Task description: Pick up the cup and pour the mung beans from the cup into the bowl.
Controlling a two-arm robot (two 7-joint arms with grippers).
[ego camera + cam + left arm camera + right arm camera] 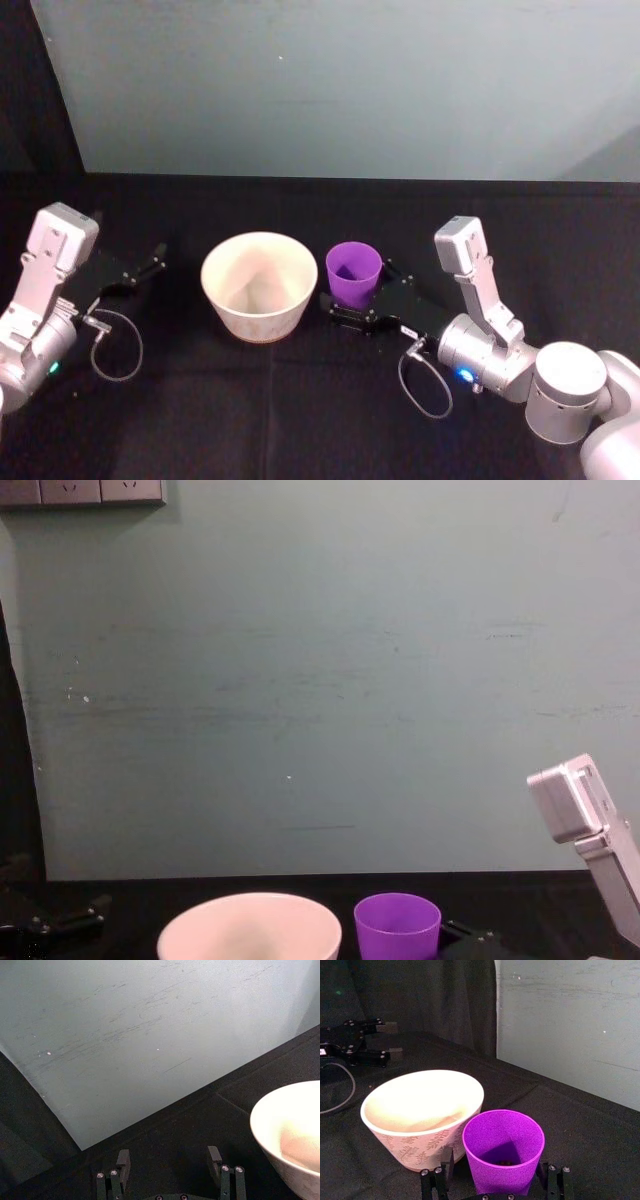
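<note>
Our right claw (357,288) is held level above the black cloth table (300,420). Its two dark fingers (439,1180) are spread apart, and the small bright purple plastic cup (502,1150) stands upright between them. We cannot tell whether the pads touch its smooth tapered sides. A few dark grains (506,1162) show at the bottom of the cup.

Just beside the claw's left finger sits the wide round white bowl (258,285), upright, with a faint leaf pattern low on its wall. Its rim stands close to the cup's rim, with a narrow gap showing between them in the head view.

Ahead of the fingertips, open cloth runs to the foot of the pale grey-green wall panel (350,90). Behind the claw, a thin grey cable loop (425,385) hangs by its wrist over more open cloth.

Our left claw (168,1156) is held on the far side of the bowl from the cup, well apart from it. Its fingers are spread with nothing between them, pointing toward the wall's lower edge.
</note>
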